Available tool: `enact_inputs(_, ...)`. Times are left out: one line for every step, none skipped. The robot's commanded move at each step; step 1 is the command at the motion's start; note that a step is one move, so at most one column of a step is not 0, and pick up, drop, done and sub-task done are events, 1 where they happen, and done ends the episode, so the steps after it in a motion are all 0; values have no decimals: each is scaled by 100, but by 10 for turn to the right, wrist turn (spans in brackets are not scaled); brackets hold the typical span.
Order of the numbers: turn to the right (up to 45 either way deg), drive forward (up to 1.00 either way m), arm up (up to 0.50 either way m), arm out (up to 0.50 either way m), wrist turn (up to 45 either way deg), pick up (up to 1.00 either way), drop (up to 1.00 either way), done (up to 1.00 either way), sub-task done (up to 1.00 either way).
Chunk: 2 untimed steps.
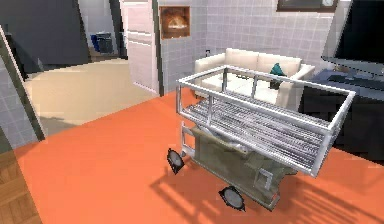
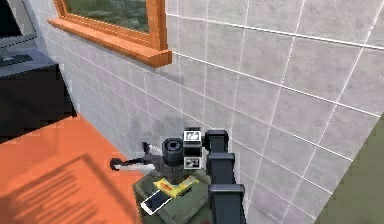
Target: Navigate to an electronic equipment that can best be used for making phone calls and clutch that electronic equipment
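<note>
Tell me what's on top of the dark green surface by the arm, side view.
A flat white phone-like slab and a small yellow item lie on the dark green surface. The arm covers its right part, so anything there is hidden.

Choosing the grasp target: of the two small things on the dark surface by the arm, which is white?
The white slab, lying flat at the lower left. The yellow thing lies just up and right of it.

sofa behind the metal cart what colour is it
The sofa is cream white, with a teal cushion; best seen in the forward view.
</note>
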Motion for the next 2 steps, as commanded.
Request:
enact_inputs(0, 0, 0, 0, 30, 0, 0, 0, 0)
enact_inputs(0, 0, -30, 0, 0, 0, 0, 0, 0)
